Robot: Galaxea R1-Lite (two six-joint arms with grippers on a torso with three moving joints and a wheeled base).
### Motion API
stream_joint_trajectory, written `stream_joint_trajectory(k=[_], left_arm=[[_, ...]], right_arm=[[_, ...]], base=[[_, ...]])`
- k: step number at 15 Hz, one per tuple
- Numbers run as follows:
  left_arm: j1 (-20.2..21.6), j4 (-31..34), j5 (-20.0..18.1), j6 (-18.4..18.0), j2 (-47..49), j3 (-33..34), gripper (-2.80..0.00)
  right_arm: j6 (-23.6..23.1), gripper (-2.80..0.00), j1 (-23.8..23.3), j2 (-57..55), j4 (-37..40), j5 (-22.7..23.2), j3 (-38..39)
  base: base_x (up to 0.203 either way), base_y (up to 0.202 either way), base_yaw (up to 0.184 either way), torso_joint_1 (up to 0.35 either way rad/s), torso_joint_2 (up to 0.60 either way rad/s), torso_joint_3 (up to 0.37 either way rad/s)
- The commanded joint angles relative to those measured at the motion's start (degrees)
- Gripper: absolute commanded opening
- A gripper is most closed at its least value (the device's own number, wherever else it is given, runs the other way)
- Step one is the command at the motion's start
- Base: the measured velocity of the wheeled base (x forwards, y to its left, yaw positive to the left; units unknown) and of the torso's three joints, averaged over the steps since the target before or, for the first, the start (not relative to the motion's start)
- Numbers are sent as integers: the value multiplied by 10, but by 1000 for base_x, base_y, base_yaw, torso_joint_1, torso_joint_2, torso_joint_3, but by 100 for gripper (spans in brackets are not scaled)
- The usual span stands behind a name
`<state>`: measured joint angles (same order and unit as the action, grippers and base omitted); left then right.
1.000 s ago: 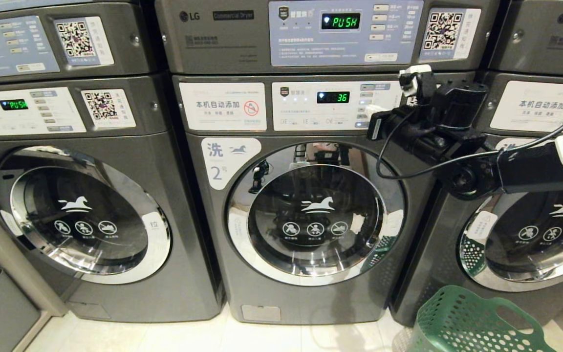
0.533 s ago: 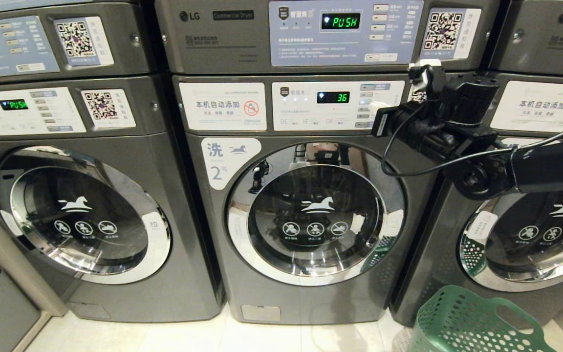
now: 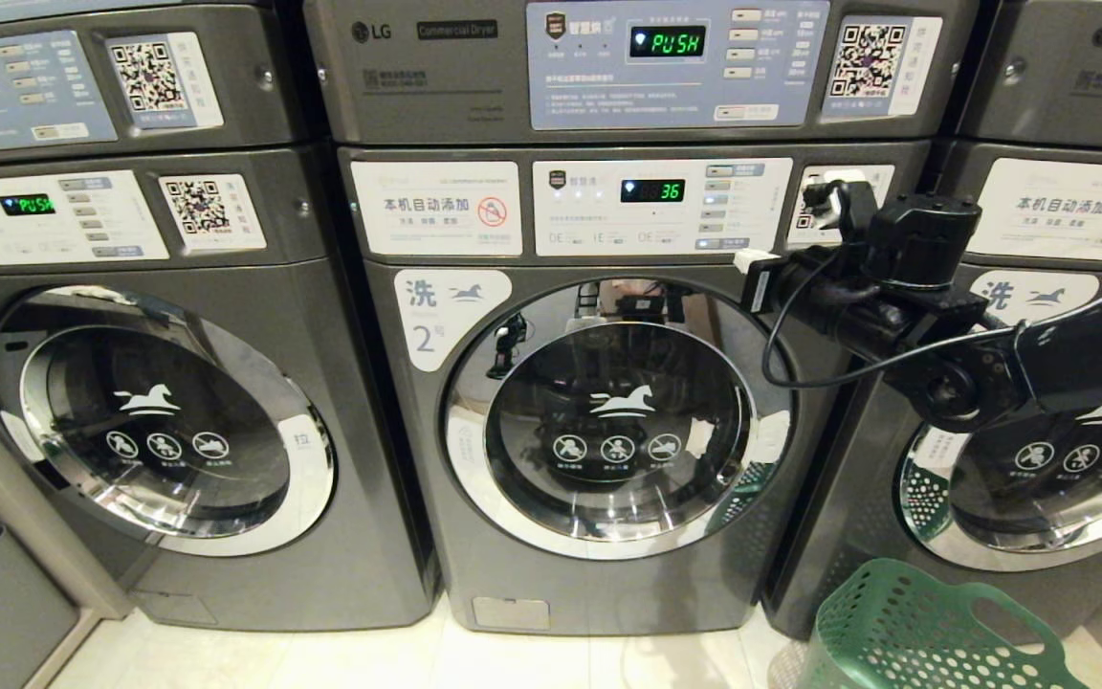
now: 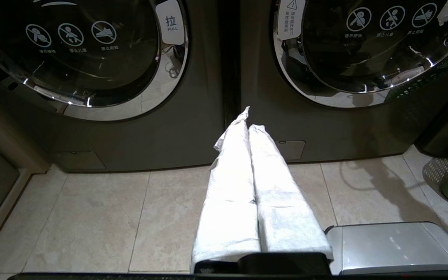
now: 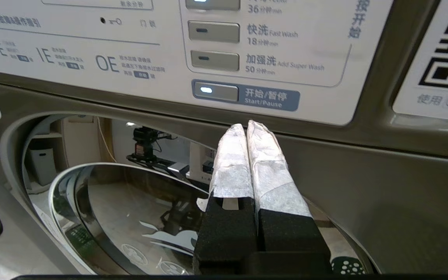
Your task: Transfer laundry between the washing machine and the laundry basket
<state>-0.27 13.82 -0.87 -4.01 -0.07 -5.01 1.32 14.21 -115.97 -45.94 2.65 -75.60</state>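
Lower than a second ago, the right gripper (image 3: 750, 260) has dropped from the control panel to just under it, beside the upper right rim of the washing machine (image 3: 608, 421) labelled 2. Its taped fingers (image 5: 247, 155) are pressed together and hold nothing.

On the panel a green display (image 3: 652, 190) reads 36. The stacked unit above (image 3: 608, 67) is marked LG Commercial Dryer and shows PUSH. The round glass door (image 3: 618, 416) is shut, with a white horse logo.

Only the right wrist view makes the button text legible: Fast Wash, Add Super Wash, and a lit Start/Pause button (image 5: 216, 91) just above the fingertips.

Only the left wrist view shows the left gripper (image 4: 249, 128), low over the tiled floor (image 4: 91, 217) before two machines, fingers closed and empty; a door tab (image 4: 170, 22) reads PULL.

The green laundry basket (image 3: 924, 627) stands on the floor at lower right. No laundry is visible.
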Motion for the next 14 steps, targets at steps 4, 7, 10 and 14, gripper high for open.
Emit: stream_joint_trajectory(k=[4, 7, 10, 14], left_arm=[[0, 1, 0, 0, 0, 0, -280], [0, 1, 0, 0, 0, 0, -280], [0, 1, 0, 0, 0, 0, -280], [0, 1, 0, 0, 0, 0, -280]], right_arm=[[1, -280, -1, -28, -5, 3, -40], [0, -280, 0, -48, -4, 6, -67], [-1, -280, 4, -62, -1, 9, -86], [-1, -280, 5, -71, -4, 11, -88]], base=[[0, 0, 0, 0, 0, 0], [0, 0, 0, 0, 0, 0], [0, 0, 0, 0, 0, 0], [0, 0, 0, 0, 0, 0]])
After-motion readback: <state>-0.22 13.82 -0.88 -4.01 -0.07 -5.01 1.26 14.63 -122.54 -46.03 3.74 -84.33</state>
